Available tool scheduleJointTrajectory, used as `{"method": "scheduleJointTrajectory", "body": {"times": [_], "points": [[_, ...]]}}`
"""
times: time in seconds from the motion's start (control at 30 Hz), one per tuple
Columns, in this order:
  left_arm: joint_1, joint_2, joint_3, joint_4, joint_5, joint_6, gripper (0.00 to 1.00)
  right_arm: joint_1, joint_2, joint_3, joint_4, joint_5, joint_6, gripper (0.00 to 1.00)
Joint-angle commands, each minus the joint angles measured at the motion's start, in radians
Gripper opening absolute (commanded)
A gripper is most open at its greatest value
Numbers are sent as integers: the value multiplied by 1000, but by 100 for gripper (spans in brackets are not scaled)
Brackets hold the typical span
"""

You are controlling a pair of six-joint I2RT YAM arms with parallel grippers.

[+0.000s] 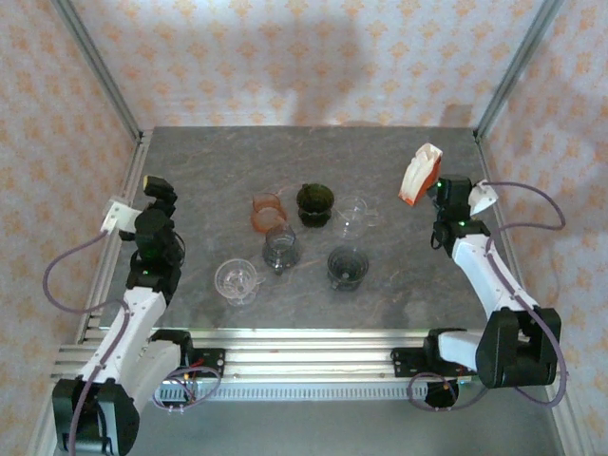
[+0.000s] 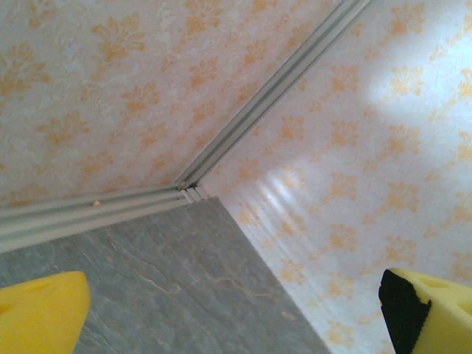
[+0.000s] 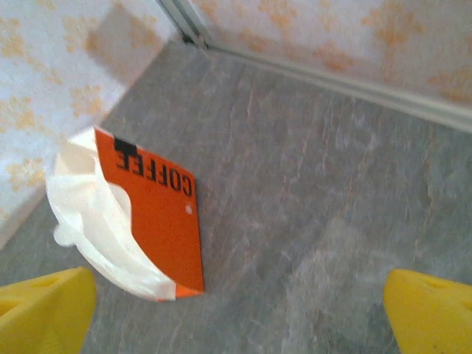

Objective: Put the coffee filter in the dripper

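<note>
An orange pack marked COFFEE (image 1: 419,175) holds white coffee filters (image 3: 88,214) and stands at the right rear of the table. My right gripper (image 1: 439,188) hangs just beside it. In the right wrist view the pack (image 3: 158,214) lies ahead and to the left of the open right gripper (image 3: 236,313), with nothing between its yellow fingertips (image 3: 44,310). Several drippers stand mid-table: pink (image 1: 269,211), dark green (image 1: 315,202), clear (image 1: 353,217), grey (image 1: 281,249), dark (image 1: 348,268) and another clear one (image 1: 237,280). My left gripper (image 1: 158,188) is at the left edge, open and empty, facing the back corner (image 2: 236,317).
Patterned walls with metal corner posts (image 1: 100,71) enclose the grey stone table (image 1: 218,161) on three sides. The wall and floor rail (image 2: 96,214) stand close ahead of the left gripper. The aluminium rail carrying the arm bases (image 1: 304,347) runs along the near edge.
</note>
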Motion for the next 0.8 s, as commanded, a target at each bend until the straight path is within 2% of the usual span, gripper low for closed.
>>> {"method": "scheduleJointTrajectory", "body": {"times": [0.0, 0.13, 0.3, 0.43, 0.53, 0.6, 0.67, 0.7, 0.77], "points": [[22, 12, 54, -124, 164, -145, 100, 12, -11, 14, -56, -133, -51, 99], [27, 28, 31, -7, 344, -141, 100, 64, -15, 39, -102, -235, -137, 100], [27, -9, -16, 55, 439, -195, 100, 186, -57, 59, -139, -334, -202, 95], [26, 15, 53, -62, 597, -162, 99, 333, -26, 132, -183, -388, -256, 85], [20, 79, 146, -212, 756, -113, 89, 457, 63, 207, -221, -391, -292, 81], [-5, 120, 181, -282, 828, -82, 87, 524, 130, 252, -229, -417, -297, 76], [-63, 133, 195, -348, 822, -49, 92, 581, 194, 285, -215, -435, -293, 70], [-99, 134, 195, -373, 805, -37, 99, 614, 228, 305, -210, -442, -297, 69], [-156, 129, 190, -407, 775, -20, 100, 663, 294, 349, -205, -445, -299, 68]]}}
